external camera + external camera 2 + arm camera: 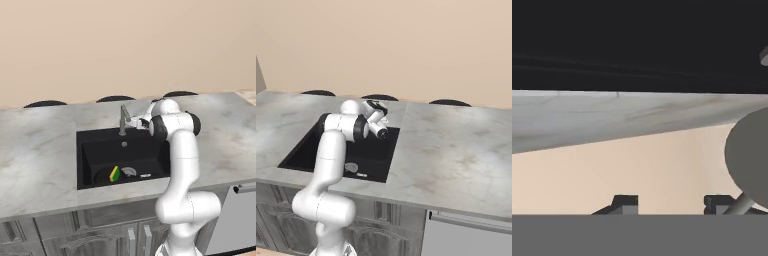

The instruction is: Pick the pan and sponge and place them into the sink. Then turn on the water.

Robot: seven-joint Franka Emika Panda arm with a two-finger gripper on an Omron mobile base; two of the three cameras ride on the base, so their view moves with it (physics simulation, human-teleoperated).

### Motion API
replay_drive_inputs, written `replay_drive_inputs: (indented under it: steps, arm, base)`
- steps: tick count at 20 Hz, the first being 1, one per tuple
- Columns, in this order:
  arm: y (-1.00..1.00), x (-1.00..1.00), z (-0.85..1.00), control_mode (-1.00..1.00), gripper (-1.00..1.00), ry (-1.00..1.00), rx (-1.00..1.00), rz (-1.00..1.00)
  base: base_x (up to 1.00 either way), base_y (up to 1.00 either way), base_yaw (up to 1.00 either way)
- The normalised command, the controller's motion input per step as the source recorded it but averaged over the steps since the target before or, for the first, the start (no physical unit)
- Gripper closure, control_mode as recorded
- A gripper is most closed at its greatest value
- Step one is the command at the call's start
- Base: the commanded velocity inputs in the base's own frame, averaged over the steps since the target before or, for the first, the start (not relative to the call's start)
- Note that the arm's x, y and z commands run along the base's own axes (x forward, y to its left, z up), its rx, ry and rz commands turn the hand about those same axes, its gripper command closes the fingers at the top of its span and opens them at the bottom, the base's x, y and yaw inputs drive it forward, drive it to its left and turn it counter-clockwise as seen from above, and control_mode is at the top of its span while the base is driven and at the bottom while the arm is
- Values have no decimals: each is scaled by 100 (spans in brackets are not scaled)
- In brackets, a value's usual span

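Pan [106, 175] and sponge [115, 173] in sink [85, 145]; faucet [123, 120] stiff metal, slick, take lever near top; pincer [141, 122] beside faucet, grip state cannot tell; no water

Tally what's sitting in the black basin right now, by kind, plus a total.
Small round black frying pan: 1
Green-topped rectangular sponge with yellow layer: 1
Round silver drain: 1
Total: 3

All lie on the floor of the matte black sink; the sponge rests tilted on the pan.
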Motion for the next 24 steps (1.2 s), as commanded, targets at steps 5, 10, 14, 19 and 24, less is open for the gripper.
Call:
replay_drive_inputs:
  steps: [5,10,14,19,24]
  arm:
    - [-64,-8,-53,-100,100,0,0,-10]
    - [-74,-13,-56,-100,100,0,0,-6]
    - [-81,-17,-57,-100,100,0,0,-3]
    - [-85,-12,-59,-100,100,0,0,-2]
    - [-95,-18,-63,-100,100,0,0,0]
  base:
    - [0,0,0]
    - [0,0,0]
    - [0,0,0]
    - [0,0,0]
    - [0,0,0]
